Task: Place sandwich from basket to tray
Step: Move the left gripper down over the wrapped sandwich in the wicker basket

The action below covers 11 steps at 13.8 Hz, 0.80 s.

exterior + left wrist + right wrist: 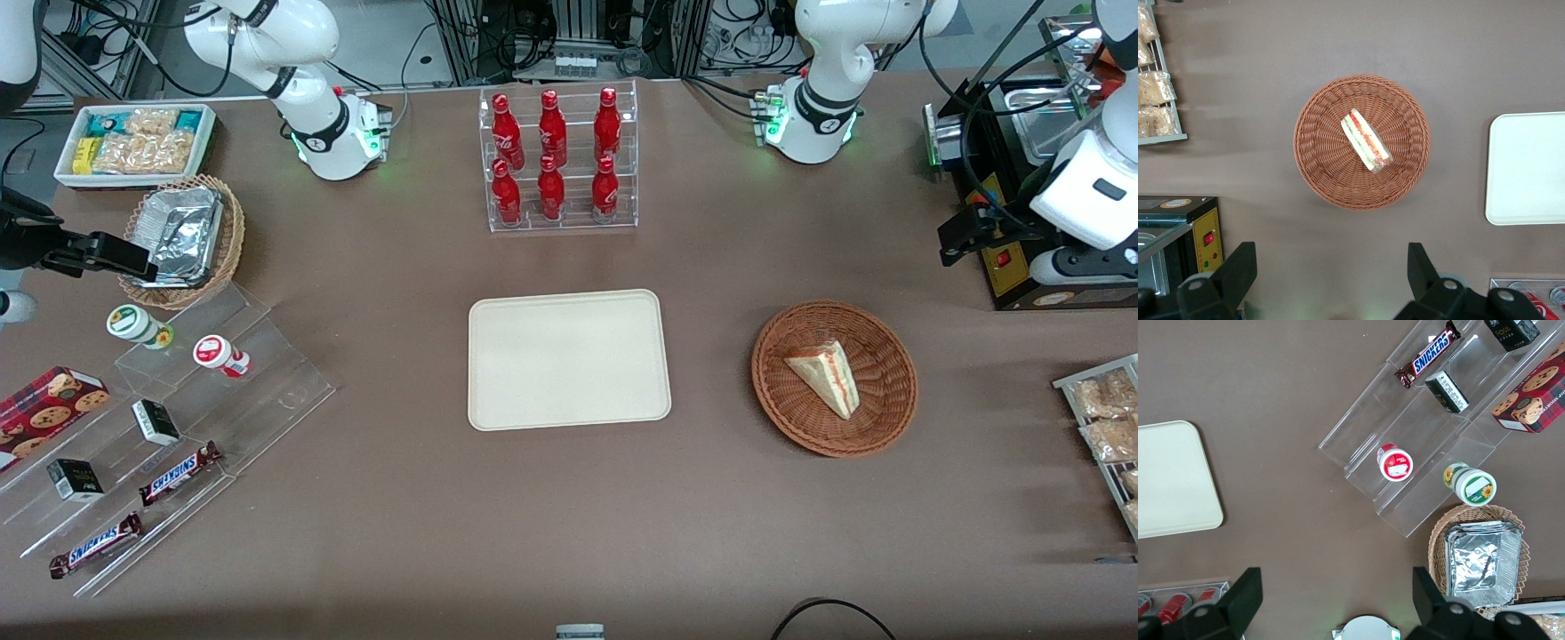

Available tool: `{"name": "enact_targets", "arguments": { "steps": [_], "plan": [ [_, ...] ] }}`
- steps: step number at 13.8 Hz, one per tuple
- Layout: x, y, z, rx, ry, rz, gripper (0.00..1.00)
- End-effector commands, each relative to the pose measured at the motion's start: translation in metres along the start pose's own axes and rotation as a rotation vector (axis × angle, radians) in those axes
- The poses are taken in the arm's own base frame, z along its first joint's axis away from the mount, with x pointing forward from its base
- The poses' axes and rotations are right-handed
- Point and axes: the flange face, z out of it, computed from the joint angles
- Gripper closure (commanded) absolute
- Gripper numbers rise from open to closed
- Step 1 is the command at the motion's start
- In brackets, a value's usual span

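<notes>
Here gripper point(1331, 277) spread above table beside basket; Snickers bars point(180, 472) readable.

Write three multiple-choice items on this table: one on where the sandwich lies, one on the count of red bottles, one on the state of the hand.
1. Where does the sandwich lie?
A. on the tray
B. in the basket
C. on the bare table

2. How many red bottles stand in the clear rack?
A. four
B. six
C. eight

3. What state is the hand in?
A. open, holding nothing
B. shut on the sandwich
C. shut on the tray's rim

Key: 1 B, the wedge rests inside the basket while the tray is bare. 2 B, two rows of three show. 3 A, the wrist view shows its fingers wide apart, above the table beside the basket.
</notes>
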Motion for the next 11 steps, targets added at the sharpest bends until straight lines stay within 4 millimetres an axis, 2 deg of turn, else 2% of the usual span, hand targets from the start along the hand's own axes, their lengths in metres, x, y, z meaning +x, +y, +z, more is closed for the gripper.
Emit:
{"name": "enact_targets", "arguments": {
  "steps": [1,2,4,6,9,11],
  "plan": [
    [-0.005,-0.002,-0.006,-0.012,-0.006,0.001,0.0],
    [-0.004,-0.002,-0.005,-0.013,-0.007,0.001,0.0],
    [0.004,0.002,0.014,-0.008,-0.036,-0.002,0.0],
    [0.008,0.012,0.052,0.002,-0.059,-0.011,0.0],
    [0.008,0.038,0.113,0.018,-0.035,-0.103,0.0],
    [0.008,0.045,0.146,0.044,0.0,-0.208,0.0]
  ]
}}
